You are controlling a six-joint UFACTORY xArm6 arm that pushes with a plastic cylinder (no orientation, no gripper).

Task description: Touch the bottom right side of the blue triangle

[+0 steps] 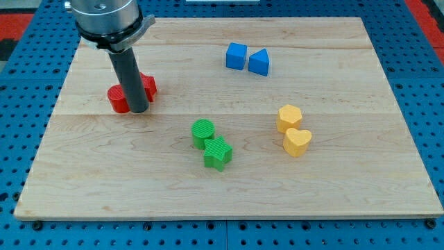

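I work in a lab. My pale wooden board [229,173] lies on a blue perforated metal bench [28,90].

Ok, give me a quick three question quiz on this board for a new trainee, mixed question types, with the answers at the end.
1. True or false: my tip is touching the blue triangle.
2. Which block sits right beside the blue triangle, on the view's left? A) blue cube B) green cylinder C) yellow heart
3. Fill in: the rod comes down at the ___ blocks, near the view's left edge of the wooden board.

Key: 1 false, the tip is far off to the view's left. 2 A. 3 red.
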